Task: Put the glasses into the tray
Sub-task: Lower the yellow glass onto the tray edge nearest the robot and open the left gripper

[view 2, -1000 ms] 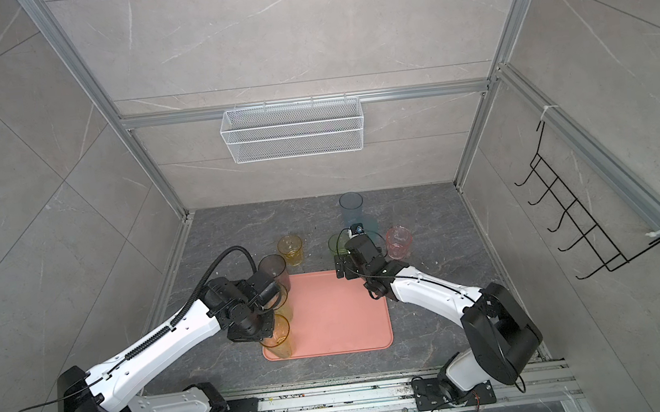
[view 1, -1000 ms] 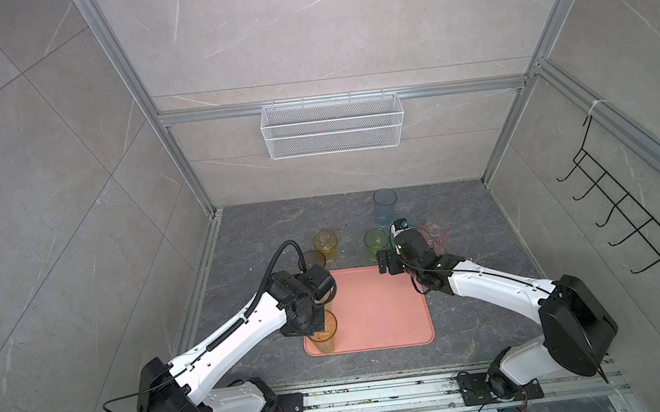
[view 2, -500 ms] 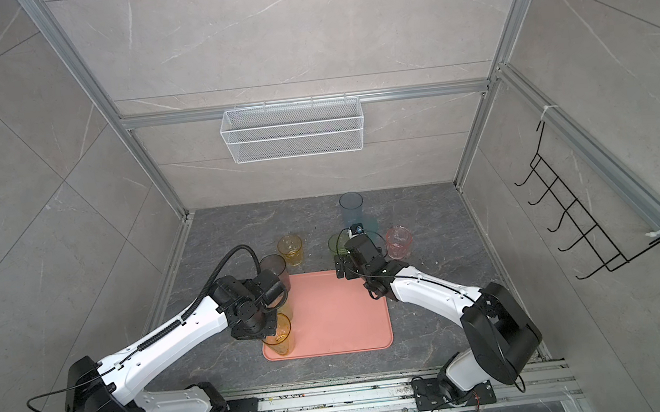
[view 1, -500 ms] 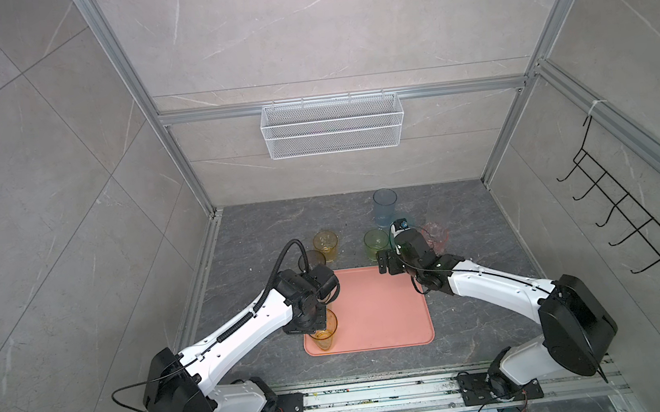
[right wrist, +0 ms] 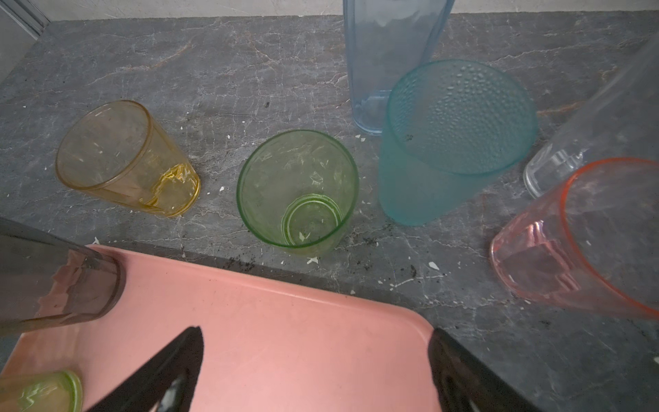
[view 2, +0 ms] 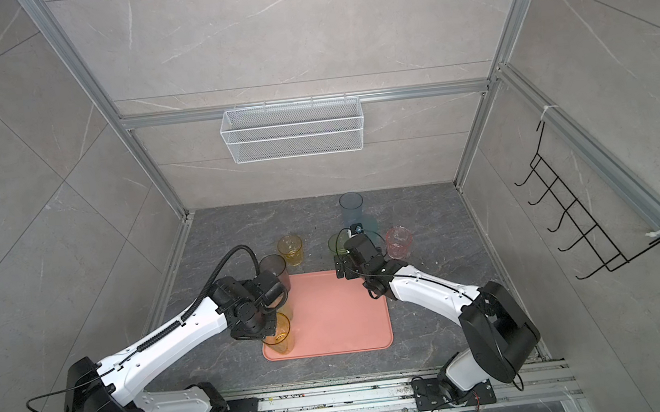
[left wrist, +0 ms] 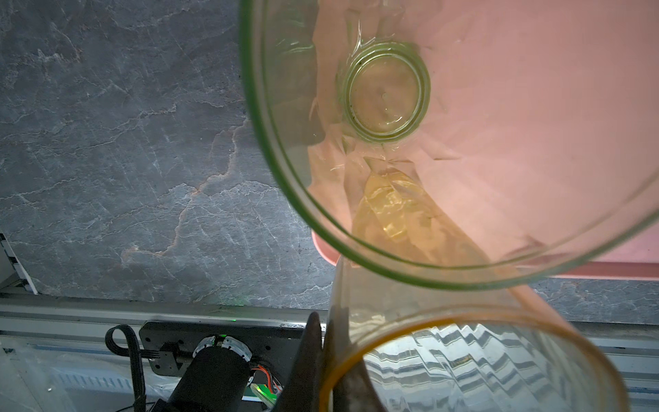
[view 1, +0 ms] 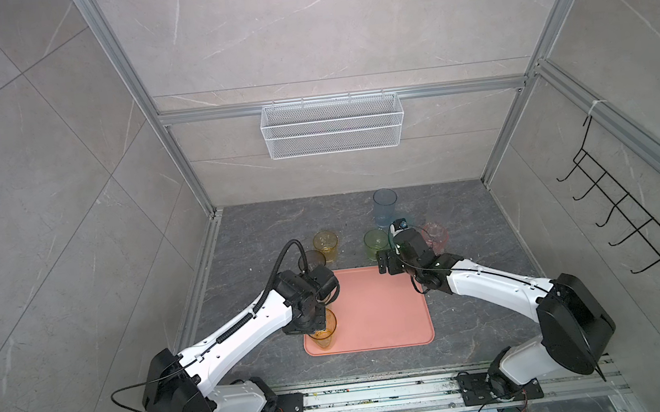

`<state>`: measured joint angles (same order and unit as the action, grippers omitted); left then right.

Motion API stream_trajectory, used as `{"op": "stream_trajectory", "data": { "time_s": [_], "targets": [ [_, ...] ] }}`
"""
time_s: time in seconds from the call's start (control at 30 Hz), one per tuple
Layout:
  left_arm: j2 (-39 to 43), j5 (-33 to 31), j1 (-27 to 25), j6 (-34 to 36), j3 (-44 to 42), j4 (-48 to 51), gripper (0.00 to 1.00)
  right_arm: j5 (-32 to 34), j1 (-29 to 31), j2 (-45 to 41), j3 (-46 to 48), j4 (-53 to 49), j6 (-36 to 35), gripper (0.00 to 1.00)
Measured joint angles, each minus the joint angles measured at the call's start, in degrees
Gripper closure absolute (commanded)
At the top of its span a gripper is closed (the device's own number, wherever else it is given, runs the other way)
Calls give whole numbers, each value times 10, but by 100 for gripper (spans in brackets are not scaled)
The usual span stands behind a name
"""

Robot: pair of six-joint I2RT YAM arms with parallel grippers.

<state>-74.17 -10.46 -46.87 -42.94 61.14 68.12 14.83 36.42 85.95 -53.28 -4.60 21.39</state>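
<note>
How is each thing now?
Amber glass: upright, gripped.
Left pincer: shut on amber glass.
Right pincer: open, empty.
Yellow-green glass: upright in tray.
Grey glass: upright in tray.
Yellow glass: upright, outside.
Green glass: upright, outside.
Blue glass: upright, outside.
Teal glass: upright, outside.
Pink glass: upright, outside.
Clear glass: upright, outside.

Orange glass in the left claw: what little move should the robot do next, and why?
Probably open the left gripper and let go. It pinches the rim of the tall amber glass, which stands upright inside the near left corner of the pink tray, beside a yellow-green glass. Whether its base fully rests there is hard to tell, so release gently.
</note>
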Motion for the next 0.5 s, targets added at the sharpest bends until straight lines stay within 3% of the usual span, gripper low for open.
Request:
{"op": "stream_trajectory", "data": {
  "time_s": [0.13, 0.3, 0.5],
  "targets": [
    [0, 0, 0, 0, 0, 0, 97, 0, 0, 0, 0, -1, 0, 1],
    [0, -7, 1, -3, -2, 2, 80, 0, 0, 0, 0, -4, 0, 1],
    [-4, -19, 4, -4, -3, 11, 71, 0, 2, 7, -1, -4, 0, 0]
  ]
}}
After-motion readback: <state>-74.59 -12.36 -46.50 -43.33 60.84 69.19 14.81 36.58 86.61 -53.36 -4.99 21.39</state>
